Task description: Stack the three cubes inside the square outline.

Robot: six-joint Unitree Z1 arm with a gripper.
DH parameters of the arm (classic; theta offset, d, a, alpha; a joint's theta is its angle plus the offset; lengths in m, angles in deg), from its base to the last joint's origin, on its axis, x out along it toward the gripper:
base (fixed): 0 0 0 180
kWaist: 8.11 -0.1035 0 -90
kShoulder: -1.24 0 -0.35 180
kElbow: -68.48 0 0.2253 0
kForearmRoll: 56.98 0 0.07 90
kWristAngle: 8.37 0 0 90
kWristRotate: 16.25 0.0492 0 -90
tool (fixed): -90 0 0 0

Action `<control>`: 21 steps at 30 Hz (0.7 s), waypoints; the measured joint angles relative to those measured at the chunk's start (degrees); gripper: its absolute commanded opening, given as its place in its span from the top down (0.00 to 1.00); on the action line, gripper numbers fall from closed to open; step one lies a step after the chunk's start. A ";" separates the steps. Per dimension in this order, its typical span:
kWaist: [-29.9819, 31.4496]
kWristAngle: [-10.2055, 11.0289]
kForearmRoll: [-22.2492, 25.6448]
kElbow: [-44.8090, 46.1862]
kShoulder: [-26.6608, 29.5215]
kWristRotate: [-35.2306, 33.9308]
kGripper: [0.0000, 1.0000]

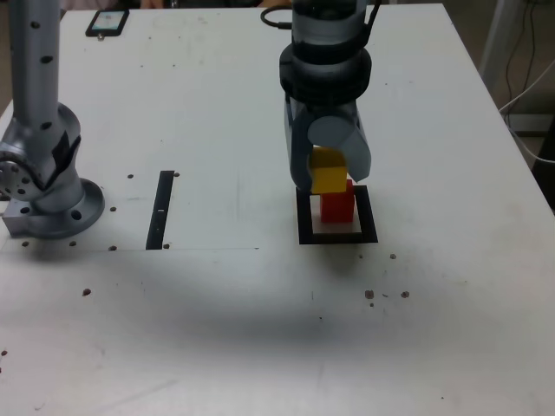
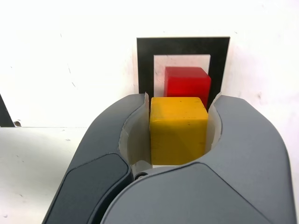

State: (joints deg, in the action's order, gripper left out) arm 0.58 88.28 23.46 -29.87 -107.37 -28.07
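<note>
A red cube [image 1: 339, 208] [image 2: 187, 84] sits inside the black square outline [image 1: 304, 227] [image 2: 145, 60] on the white table. My gripper [image 1: 331, 178] [image 2: 178, 116] hangs just above it, shut on a yellow cube [image 1: 327, 173] [image 2: 178, 130]. The yellow cube is held in the air, slightly toward the exterior view's left of the red one and not resting on it. The wrist view shows both grey fingers [image 2: 126, 140] pressed against the yellow cube's sides. The green cube is out of view.
A narrow black strip [image 1: 161, 210] lies on the table to the exterior view's left of the outline. The arm's grey base [image 1: 43, 186] stands at the far left. A phone [image 1: 107, 22] lies at the back left. Cables [image 1: 277, 16] run behind the arm.
</note>
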 measured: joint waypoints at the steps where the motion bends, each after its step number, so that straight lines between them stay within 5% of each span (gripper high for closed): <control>1: -0.12 0.00 -0.08 0.11 -0.06 0.15 0.86; 21: -0.78 0.59 -1.71 1.62 -0.56 1.29 0.72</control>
State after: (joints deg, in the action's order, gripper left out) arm -0.21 88.87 21.75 -28.25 -107.93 -26.78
